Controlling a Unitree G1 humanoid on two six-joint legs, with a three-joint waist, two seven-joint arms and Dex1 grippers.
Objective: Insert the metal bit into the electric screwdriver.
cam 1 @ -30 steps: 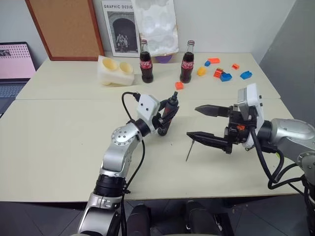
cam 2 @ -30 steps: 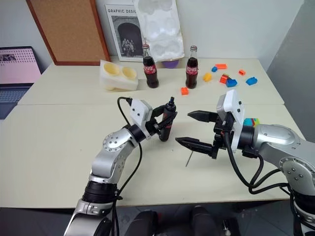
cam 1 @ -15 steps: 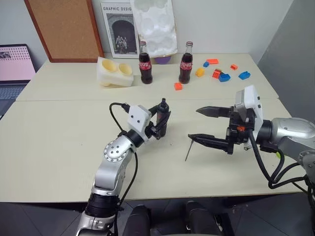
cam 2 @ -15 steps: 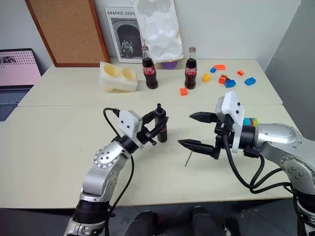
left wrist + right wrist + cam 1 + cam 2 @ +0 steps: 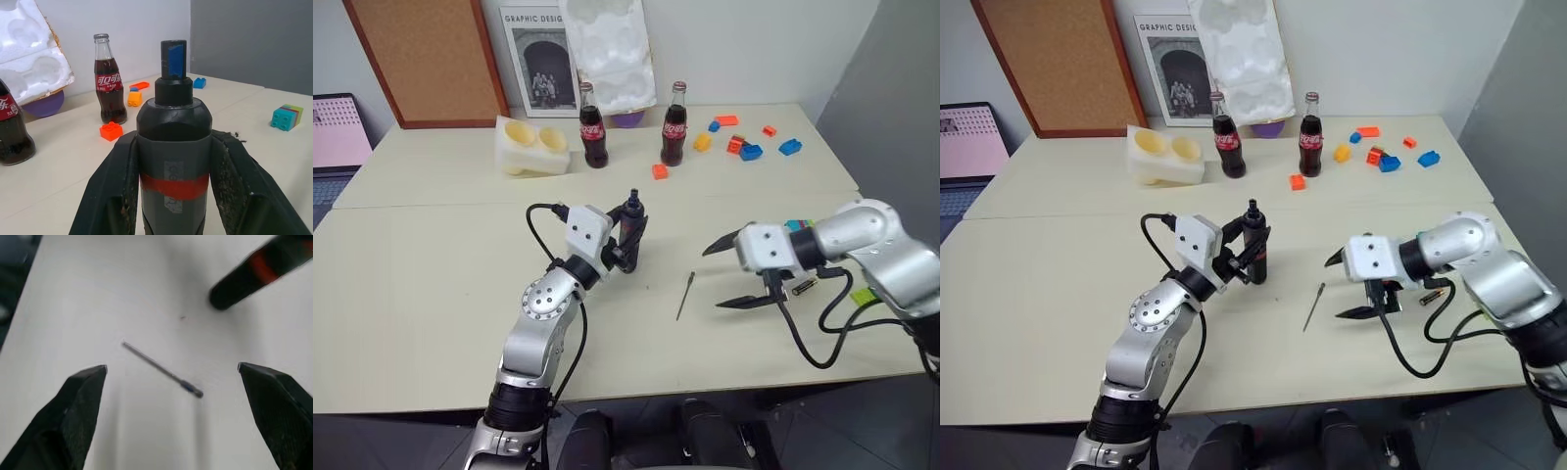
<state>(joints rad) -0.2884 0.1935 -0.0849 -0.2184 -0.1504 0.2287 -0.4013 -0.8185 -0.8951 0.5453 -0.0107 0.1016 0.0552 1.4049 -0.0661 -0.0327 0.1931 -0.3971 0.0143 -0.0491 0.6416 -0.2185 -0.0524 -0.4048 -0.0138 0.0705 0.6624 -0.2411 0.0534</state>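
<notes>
metal bit (image 5: 161, 369) flat, ahead of right fingers (image 5: 78, 406)

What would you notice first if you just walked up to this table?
Probably the left gripper in the middle of the table, holding the black electric screwdriver upright. Then the right gripper, wide open beside the thin metal bit lying flat. At the back stand two cola bottles.

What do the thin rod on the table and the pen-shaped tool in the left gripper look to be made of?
The metal bit: likely steel, dark grey, needle-slim and straight, lying flat on the table. The electric screwdriver: probably matte black plastic, smooth moulded body with a red band and blue-marked tip, held upright in the left gripper.
</notes>
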